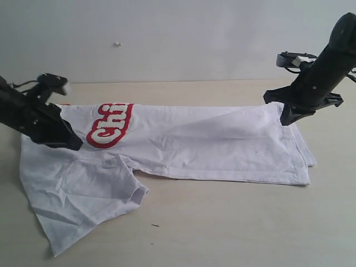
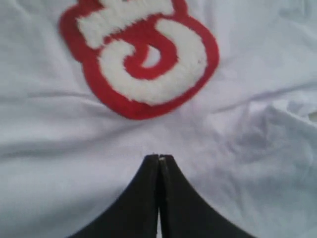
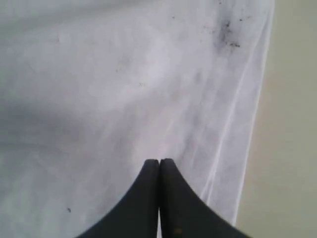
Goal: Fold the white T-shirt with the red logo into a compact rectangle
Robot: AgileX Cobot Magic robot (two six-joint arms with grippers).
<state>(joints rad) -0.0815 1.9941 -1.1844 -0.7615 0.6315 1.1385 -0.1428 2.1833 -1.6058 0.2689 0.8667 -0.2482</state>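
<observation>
The white T-shirt (image 1: 211,144) lies lengthwise across the table, its far half folded over, with one sleeve (image 1: 125,192) spread toward the front left. Only the first letters of the red logo (image 1: 109,127) show at the fold. My left gripper (image 1: 72,144) hovers low over the shirt's left end, just beside the logo (image 2: 143,59); its jaws (image 2: 159,157) are shut with cloth between them. My right gripper (image 1: 289,119) hangs over the shirt's right end near the hem, and its jaws (image 3: 159,161) are also shut and hold cloth.
The shirt rests on a beige table (image 1: 250,222) with a pale wall behind. The hem edge (image 3: 252,114) runs beside bare tabletop (image 3: 292,148). Dark specks (image 3: 227,32) mark the fabric near the hem.
</observation>
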